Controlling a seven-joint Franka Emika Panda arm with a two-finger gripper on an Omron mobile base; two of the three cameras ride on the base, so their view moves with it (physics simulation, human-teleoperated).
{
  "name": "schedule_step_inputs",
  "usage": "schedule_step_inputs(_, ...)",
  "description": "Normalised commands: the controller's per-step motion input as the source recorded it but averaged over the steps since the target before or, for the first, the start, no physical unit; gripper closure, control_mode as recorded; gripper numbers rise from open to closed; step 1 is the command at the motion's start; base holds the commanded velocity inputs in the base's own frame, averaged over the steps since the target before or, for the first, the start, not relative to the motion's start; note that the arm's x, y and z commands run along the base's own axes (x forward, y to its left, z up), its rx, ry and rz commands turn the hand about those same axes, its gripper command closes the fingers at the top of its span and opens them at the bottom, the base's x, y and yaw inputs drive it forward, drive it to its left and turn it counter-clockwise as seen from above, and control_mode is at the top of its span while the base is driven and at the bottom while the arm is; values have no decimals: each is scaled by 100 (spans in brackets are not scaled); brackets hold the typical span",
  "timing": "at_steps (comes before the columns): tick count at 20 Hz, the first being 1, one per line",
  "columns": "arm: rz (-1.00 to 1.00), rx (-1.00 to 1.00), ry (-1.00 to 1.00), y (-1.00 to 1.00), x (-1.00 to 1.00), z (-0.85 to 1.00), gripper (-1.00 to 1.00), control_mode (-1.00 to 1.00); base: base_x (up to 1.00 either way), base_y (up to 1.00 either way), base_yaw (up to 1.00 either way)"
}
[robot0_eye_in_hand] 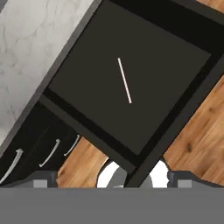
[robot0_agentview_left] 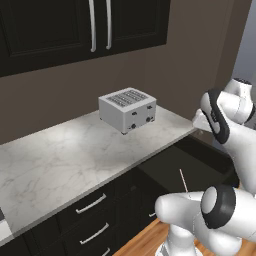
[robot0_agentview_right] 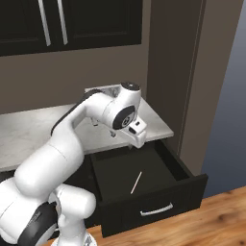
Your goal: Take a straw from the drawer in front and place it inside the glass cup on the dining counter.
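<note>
A white grey-veined marble worktop (robot0_agentview_left: pixel 60 155) bears a silver toaster (robot0_agentview_left: pixel 127 109); beneath, the black drawer (robot0_agentview_right: pixel 144 185) holds a thin pale straw (robot0_agentview_right: pixel 136 182). The gripper (robot0_eye_in_hand: pixel 113 178) hangs wide open, empty, above.

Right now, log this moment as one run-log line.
phase: reach for straw | drawer: open | straw: flat on drawer floor, untouched | gripper: open, empty, above drawer | toaster: on worktop
</note>
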Motion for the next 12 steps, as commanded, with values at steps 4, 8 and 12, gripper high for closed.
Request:
schedule_step_inputs(4, -23, -1, -1, 1, 21, -50, -100, -100, 0, 0, 0)
schedule_step_inputs(8, -22, -6, 0, 1, 34, -49, -100, -100, 0, 0, 0)
schedule_step_inputs(12, -3, -19, 0, 0, 35, -28, -100, -100, 0, 0, 0)
